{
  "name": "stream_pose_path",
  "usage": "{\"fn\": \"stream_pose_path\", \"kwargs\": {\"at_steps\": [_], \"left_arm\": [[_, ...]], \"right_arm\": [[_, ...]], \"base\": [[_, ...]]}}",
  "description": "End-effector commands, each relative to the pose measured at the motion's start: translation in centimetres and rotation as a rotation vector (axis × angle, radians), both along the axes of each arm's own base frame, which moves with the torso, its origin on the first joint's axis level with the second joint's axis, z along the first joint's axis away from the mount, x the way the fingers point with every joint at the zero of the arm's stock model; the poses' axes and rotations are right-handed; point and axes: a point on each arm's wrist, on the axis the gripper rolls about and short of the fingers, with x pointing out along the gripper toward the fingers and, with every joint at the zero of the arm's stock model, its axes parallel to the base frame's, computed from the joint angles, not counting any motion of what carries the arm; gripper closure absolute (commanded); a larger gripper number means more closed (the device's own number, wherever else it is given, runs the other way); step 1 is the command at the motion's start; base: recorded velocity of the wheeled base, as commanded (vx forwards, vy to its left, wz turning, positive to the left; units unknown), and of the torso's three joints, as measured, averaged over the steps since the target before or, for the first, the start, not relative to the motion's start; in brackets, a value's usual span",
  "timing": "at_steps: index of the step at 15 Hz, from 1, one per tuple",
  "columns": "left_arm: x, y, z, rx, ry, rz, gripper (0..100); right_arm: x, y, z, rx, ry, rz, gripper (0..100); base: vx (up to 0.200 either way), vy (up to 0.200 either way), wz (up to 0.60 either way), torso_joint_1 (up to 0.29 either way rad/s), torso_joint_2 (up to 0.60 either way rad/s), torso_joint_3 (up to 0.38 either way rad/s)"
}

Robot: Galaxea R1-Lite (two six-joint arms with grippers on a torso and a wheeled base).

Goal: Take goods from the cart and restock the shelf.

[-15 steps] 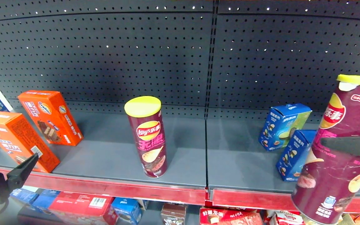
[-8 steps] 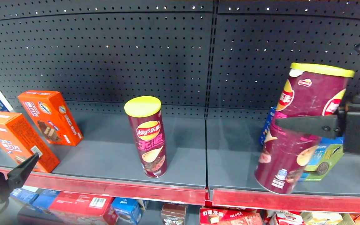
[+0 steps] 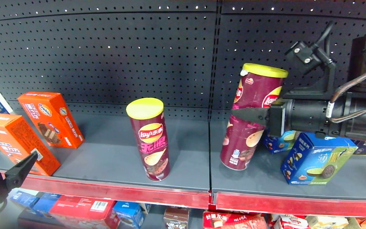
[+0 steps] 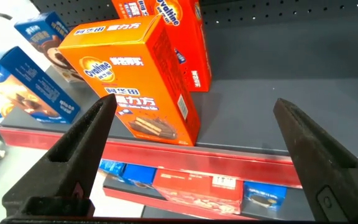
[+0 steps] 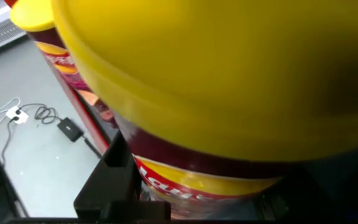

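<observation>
In the head view, the right end effector (image 3: 248, 116) is closed around the middle of the held chip can (image 3: 256, 86) (purple, with a yellow lid). The can is tilted, its top leaning right, over the grey shelf (image 3: 113, 159) just right of the seam between the two boards. Its base seems to touch the shelf, though I cannot be sure. The second chip can (image 3: 149, 140) stands upright left of the seam, near the front edge and well apart from the held one. A blue cookie box (image 3: 316, 162) lies just right of the held can, below the arm, and another blue box (image 3: 276, 144) sits behind it, partly hidden. Two orange boxes (image 3: 51, 119) stand toward the left end. The left end effector (image 3: 19, 173) hangs low at the far left, in front of the shelf's red front strip (image 3: 116, 192).

The left wrist view shows that end effector's two black fingers (image 4: 89, 155) spread wide with nothing between them. Beyond them is the nearer orange box (image 4: 145, 81), with the other one behind it and blue boxes (image 4: 39, 93) beside it.

In the right wrist view, the held can's yellow lid (image 5: 216, 68) looms close. A black finger (image 5: 114, 180) presses against the purple body below. The second can is farther off, and cables (image 5: 17, 115) lie on the floor.
</observation>
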Motion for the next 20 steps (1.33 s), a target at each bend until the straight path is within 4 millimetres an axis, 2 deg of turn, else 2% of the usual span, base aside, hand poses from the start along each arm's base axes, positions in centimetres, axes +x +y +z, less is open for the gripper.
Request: {"fn": "stream_pose_path", "kwargs": {"at_steps": [1, 4, 8, 13, 17, 18, 20], "left_arm": [[-0.1, 0.0, 0.0, 0.000, -0.002, 0.000, 0], [-0.2, 0.0, 0.2, 0.002, -0.014, -0.001, 0], [-1.2, 0.0, 0.6, 0.014, -0.055, 0.008, 0], [-1.3, 0.0, 0.7, 0.017, -0.060, 0.007, 0], [-1.6, 0.0, 0.8, 0.017, -0.071, 0.007, 0], [-1.6, 0.0, 0.8, 0.017, -0.071, 0.007, 0], [-1.5, 0.0, 0.7, 0.017, -0.068, 0.008, 0]], "right_arm": [[1.9, 1.4, -1.7, -0.033, 0.007, 0.004, 100], [3.5, 2.5, -2.4, -0.055, -0.056, -0.032, 100], [4.5, 4.3, -2.2, -0.050, -0.081, -0.049, 100], [5.4, 5.6, -2.5, -0.050, -0.088, -0.035, 100], [7.7, 6.2, -3.0, -0.053, -0.106, -0.056, 100], [8.9, 6.2, -3.4, -0.055, -0.100, -0.068, 100], [9.7, 6.7, -3.7, -0.054, -0.101, -0.068, 100]], "base": [[0.000, 0.000, 0.00, 0.000, 0.00, 0.000], [0.000, 0.000, 0.00, 0.000, 0.00, 0.000], [0.000, 0.000, 0.00, 0.000, 0.00, 0.000], [0.000, 0.000, 0.00, 0.000, 0.00, 0.000], [0.000, 0.000, 0.00, 0.000, 0.00, 0.000], [0.000, 0.000, 0.00, 0.000, 0.00, 0.000], [0.000, 0.000, 0.00, 0.000, 0.00, 0.000]]}}
